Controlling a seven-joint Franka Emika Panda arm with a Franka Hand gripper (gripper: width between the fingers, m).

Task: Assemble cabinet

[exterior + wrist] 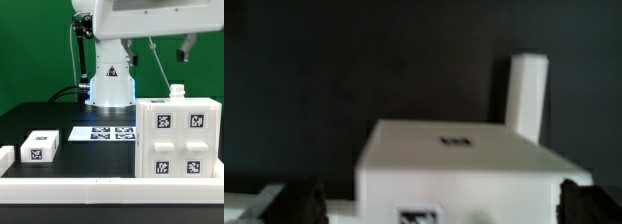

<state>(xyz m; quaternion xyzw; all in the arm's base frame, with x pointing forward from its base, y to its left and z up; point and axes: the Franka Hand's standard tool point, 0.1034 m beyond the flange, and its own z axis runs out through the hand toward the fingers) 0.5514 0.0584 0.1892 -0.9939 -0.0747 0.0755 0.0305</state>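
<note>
The cabinet body (178,140) is a large white box at the exterior view's right. Its front shows several black-and-white tags and a small white knob (178,92) stands on its top. My gripper (157,52) hangs open well above it, holding nothing. In the wrist view the body (455,160) lies below and between my two dark fingertips (299,200), which stand wide apart round my gripper (439,205). A small white tagged block (40,148) lies on the black table at the exterior view's left.
The marker board (108,132) lies flat before the robot base (108,85). A white piece (5,157) sits at the far left edge. A white rail (100,184) runs along the front. A narrow white bar (530,95) shows beyond the body in the wrist view.
</note>
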